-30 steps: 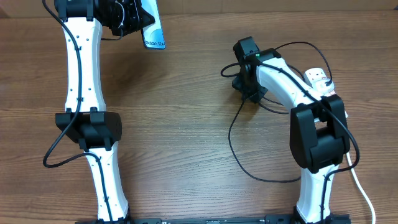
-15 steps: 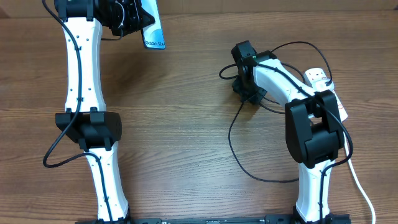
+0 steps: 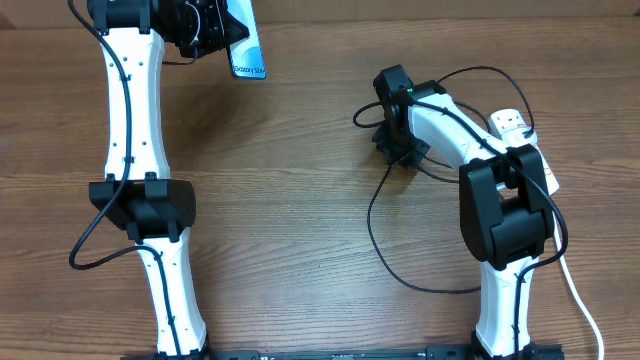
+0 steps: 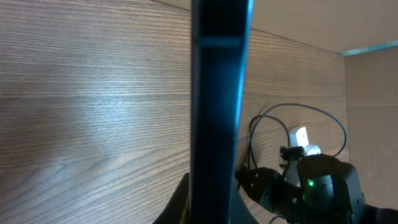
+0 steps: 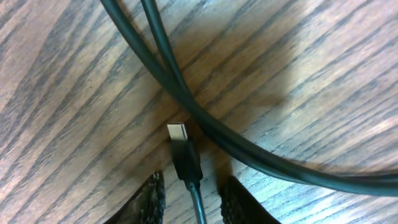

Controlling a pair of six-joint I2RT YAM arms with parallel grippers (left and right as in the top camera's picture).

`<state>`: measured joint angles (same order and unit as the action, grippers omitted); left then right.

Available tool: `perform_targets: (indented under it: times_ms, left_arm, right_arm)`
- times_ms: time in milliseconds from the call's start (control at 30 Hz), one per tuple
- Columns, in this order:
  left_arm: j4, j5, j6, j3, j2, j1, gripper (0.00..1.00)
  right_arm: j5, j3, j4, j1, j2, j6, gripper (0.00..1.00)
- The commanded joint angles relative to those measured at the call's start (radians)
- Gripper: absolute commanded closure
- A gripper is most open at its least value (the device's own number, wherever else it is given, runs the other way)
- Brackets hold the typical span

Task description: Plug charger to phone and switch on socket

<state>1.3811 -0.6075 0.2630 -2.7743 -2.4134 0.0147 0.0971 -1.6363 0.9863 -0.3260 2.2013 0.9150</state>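
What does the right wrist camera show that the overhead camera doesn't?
Only the right wrist view: the silver-tipped connector of the charger, lying on the wood between the open fingers of the right gripper, gaps on both sides. Only the overhead view: the phone held in the left gripper, and the socket partly hidden behind the right arm. Both: the charger's black cable and the wooden table.

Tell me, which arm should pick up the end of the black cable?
The right arm. Its jaws sit open on either side of the cable tip, not touching it. The left arm is far across the table, busy holding the phone.
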Motion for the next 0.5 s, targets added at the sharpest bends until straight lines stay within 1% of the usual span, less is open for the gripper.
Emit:
perform_targets:
  times_ms: [0, 100, 133, 167, 200, 433, 467]
  left_arm:
    - [-0.003, -0.013, 0.0, -0.022, 0.033, -0.002, 0.96]
    - [0.0, -0.013, -0.001, -0.022, 0.033, -0.002, 0.96]
    - [0.002, -0.013, -0.001, -0.022, 0.033, -0.002, 0.96]
    - [0.002, -0.013, -0.001, -0.022, 0.033, -0.002, 0.96]
    - [0.003, -0.013, 0.0, -0.022, 0.033, -0.002, 0.96]
    - [0.003, -0.013, -0.001, -0.022, 0.033, -0.002, 0.96]
    - [0.003, -0.013, 0.0, -0.022, 0.033, -0.002, 0.96]
  right_arm:
    - [-0.03, 0.0, 0.002, 0.0, 0.045, -0.007, 0.71]
    - [-0.011, 0.0, -0.003, 0.0, 0.045, -0.007, 0.71]
    - [-0.005, 0.0, -0.006, 0.0, 0.045, -0.007, 0.72]
    - [-0.001, 0.0, -0.008, 0.001, 0.045, -0.007, 0.76]
    - [-0.001, 0.0, -0.011, 0.002, 0.045, -0.007, 0.78]
    - [0.026, 0.0, -0.016, 0.002, 0.045, -0.008, 0.81]
    - [0.026, 0.0, -0.016, 0.002, 0.045, -0.008, 0.83]
